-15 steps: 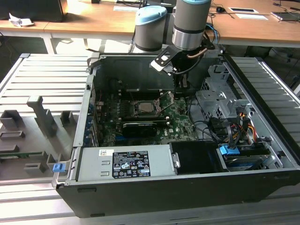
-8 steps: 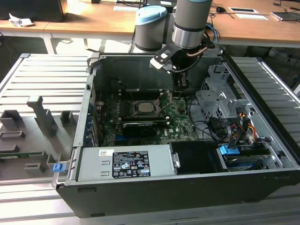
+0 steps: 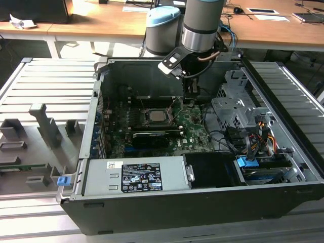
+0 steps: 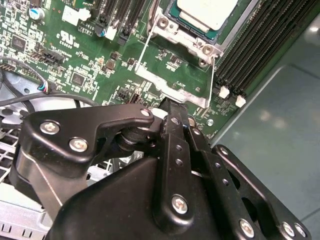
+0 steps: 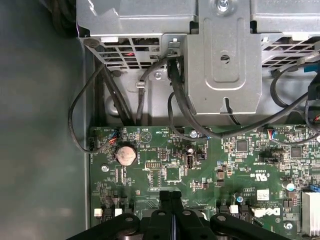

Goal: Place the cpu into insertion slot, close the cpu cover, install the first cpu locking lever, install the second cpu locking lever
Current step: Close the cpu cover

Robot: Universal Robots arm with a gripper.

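Closed black claw (image 4: 172, 106) near flat silvery cpu (image 4: 207, 10) in metal-rimmed insertion slot (image 4: 172, 31)

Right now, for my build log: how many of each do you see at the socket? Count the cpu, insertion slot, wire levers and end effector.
cpu: 1
insertion slot: 1
wire levers: 2
end effector: 1
Total: 5

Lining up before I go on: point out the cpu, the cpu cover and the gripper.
cpu (image 4: 207, 7): second wrist view, pale metal face.
cpu cover (image 4: 172, 87): second wrist view, silver end bar.
gripper (image 5: 170, 194): first wrist view, between its fingertips.
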